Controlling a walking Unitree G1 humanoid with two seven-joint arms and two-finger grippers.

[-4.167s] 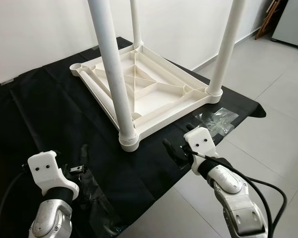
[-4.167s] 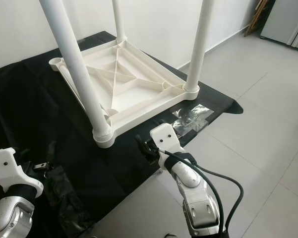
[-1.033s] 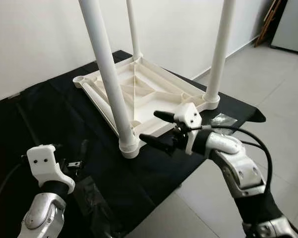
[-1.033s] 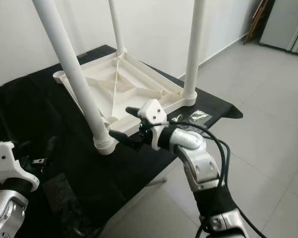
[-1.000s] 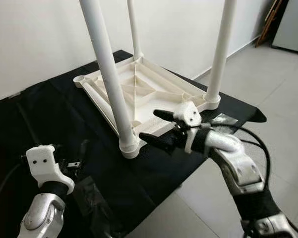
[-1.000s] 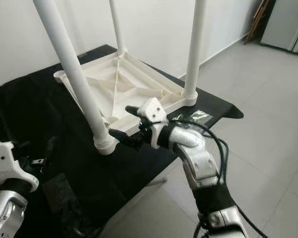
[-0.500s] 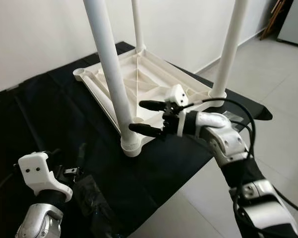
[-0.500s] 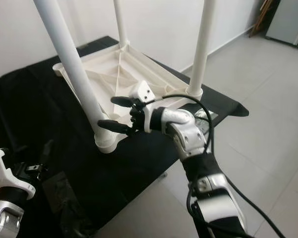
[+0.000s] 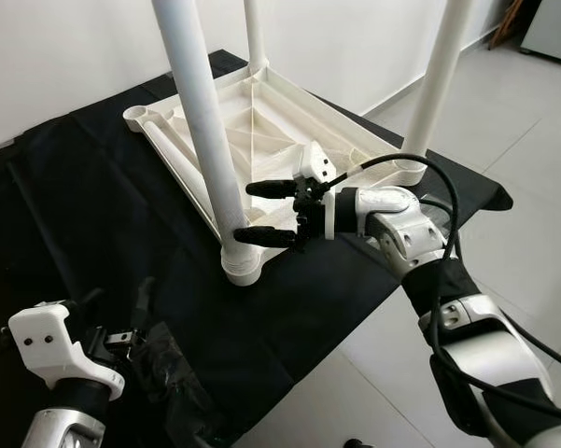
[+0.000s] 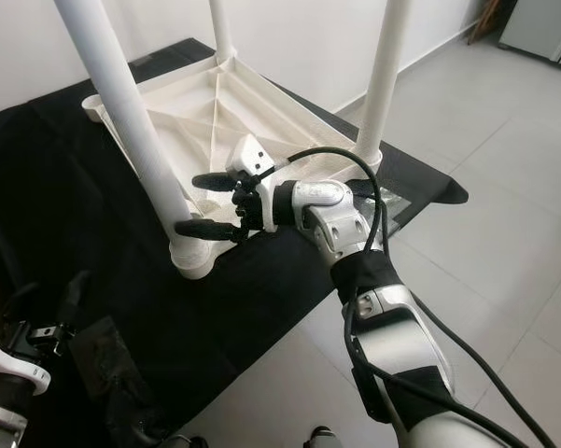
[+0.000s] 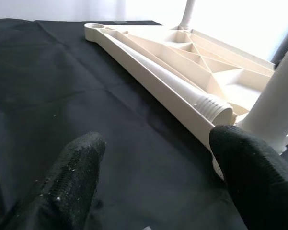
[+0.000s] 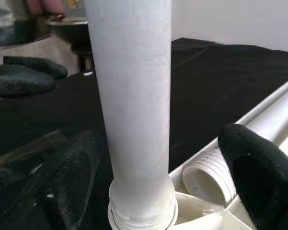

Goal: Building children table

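Observation:
A white plastic children's table [image 9: 289,121] lies upside down on a black cloth [image 9: 65,215], with three legs standing up from its corners. My right gripper [image 9: 245,213] is open just beside the lower part of the near leg [image 9: 208,149], both fingers at about the same height. In the right wrist view that leg [image 12: 134,96] stands between the two fingers; I cannot tell whether they touch it. A loose leg [image 11: 182,84] with a threaded end lies inside the frame. The far left corner socket [image 9: 143,114] holds no leg. My left gripper [image 9: 117,297] hovers open low over the cloth, holding nothing.
Crumpled clear plastic bags [image 9: 173,369] lie on the cloth by my left arm, and another bag [image 10: 392,201] sits near the table's right corner. The cloth ends at a grey tiled floor [image 9: 532,121]. A white wall stands behind the table.
My right gripper rose from the cloth's near edge and reached left to the near leg, open throughout. My left arm barely moved. The camera shifted slightly.

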